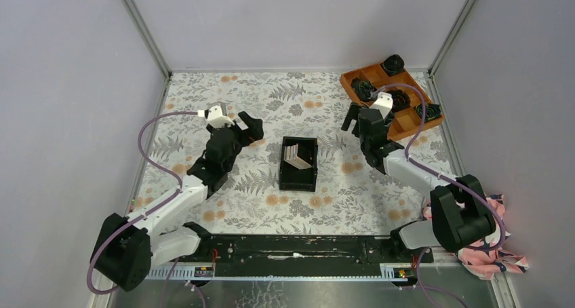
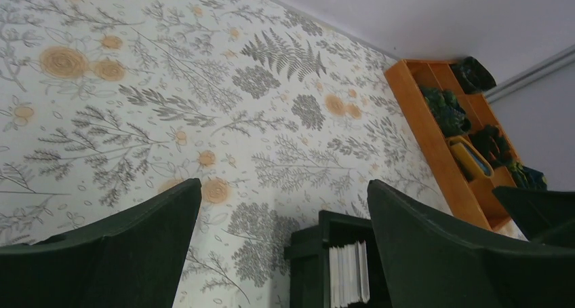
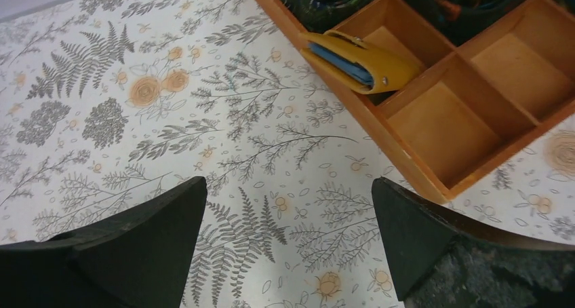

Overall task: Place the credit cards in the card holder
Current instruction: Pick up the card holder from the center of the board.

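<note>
Left gripper (image 2: 285,206) and right gripper (image 3: 288,199) gape, empty. Cards (image 1: 297,156) stand edgewise in bin (image 1: 298,180): thin, stiff, probably slick, so pinch a top edge; holder (image 3: 359,60) looks soft

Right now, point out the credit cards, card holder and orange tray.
credit cards (image 1: 297,155), top view, stack's face.
card holder (image 3: 388,66), right wrist view, tan cover.
orange tray (image 3: 447,128), right wrist view, bare floor.

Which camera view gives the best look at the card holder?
Right wrist view: the card holder sits close in a compartment of the orange tray, blue inside showing. The left wrist view shows it small and distant. In the top view I cannot find it.
</note>
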You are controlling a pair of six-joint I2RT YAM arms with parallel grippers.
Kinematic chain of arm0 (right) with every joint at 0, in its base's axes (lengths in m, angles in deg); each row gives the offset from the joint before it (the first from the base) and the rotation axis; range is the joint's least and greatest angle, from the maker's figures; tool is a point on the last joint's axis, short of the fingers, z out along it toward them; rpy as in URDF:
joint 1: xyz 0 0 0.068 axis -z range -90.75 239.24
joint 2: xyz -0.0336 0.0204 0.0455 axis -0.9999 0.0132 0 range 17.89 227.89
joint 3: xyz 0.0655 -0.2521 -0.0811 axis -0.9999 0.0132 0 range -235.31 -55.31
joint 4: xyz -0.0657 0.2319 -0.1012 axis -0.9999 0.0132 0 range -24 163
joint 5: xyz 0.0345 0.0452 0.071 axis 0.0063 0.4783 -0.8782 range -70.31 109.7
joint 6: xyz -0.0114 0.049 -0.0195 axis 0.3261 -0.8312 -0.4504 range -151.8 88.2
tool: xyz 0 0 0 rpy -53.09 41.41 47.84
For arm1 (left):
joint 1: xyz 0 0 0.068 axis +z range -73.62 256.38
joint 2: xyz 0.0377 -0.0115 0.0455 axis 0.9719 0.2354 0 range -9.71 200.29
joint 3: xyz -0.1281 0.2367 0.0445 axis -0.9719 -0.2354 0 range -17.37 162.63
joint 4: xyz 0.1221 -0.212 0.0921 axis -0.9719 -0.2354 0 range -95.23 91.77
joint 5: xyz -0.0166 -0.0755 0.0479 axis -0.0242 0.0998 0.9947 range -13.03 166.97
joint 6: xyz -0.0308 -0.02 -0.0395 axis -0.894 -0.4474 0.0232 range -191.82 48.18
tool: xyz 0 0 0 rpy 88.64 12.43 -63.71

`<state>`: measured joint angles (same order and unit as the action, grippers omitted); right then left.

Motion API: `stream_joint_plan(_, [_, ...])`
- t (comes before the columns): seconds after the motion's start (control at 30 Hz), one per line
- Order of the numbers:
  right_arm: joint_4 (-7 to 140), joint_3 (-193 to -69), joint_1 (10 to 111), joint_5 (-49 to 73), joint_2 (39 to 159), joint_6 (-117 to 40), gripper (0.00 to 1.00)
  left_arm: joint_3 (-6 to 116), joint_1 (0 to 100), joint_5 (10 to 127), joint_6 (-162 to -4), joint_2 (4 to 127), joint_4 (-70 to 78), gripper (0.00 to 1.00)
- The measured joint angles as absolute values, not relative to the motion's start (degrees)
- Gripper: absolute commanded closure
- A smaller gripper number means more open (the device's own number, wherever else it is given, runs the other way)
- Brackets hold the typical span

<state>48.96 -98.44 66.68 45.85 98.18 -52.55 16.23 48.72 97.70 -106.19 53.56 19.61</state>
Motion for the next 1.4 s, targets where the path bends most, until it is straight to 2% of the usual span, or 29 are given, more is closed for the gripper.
stream_joint_plan(0.43, [50.23, -96.80, 65.19, 58.35, 94.66, -42.19, 0.03, 15.77, 39.48, 98.09, -108.62, 55.46, 14.96, 0.00])
stream_joint_plan(0.83, [50.73, -105.72, 66.59, 57.23, 109.59, -30.63, 0.03, 15.69, 38.43, 94.53, -110.37, 64.44, 15.22, 0.00])
stream_joint_plan(1.17, [50.95, -112.32, 71.35, 53.91, 115.86, -27.02, 0.05, 18.31, 38.06, 90.84, -110.76, 69.51, 15.33, 0.02])
stream_joint_plan(1.4, [51.67, -115.38, 72.58, 51.35, 119.42, -26.19, 0.06, 19.58, 37.79, 89.57, -110.74, 71.04, 15.04, 0.07])
